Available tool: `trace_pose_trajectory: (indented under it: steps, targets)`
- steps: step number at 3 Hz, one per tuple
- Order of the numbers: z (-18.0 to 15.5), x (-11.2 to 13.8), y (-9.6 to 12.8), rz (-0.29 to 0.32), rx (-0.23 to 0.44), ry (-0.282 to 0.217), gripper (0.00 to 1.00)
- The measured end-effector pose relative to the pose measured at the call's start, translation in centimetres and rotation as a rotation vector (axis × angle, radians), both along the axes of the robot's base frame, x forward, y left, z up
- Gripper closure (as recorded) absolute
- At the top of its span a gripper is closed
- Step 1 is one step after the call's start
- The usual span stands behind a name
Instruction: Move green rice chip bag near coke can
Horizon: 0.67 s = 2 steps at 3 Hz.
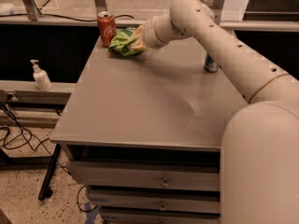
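Note:
The coke can stands upright at the far left corner of the grey table. The green rice chip bag is just to the right of the can, low over the table or on it, almost touching the can. My gripper reaches in from the right at the end of the long beige arm and is opening at the bag's right side. The fingers are partly covered by the crinkled bag.
A silver-and-blue can stands at the table's right edge, partly behind my arm. A white pump bottle sits on a lower shelf to the left. Drawers sit under the table front. Cables lie on the floor at left.

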State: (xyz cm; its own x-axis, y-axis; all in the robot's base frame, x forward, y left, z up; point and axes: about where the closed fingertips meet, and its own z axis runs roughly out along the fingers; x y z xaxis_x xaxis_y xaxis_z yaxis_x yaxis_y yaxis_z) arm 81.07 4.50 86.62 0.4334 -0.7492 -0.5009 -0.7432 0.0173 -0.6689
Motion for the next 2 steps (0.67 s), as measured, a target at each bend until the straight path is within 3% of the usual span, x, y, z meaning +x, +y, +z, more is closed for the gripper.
trace_pose_trajectory:
  steps: [2]
  targets:
    - [1.02,0.24,-0.21,-0.004,-0.021,-0.010,0.35]
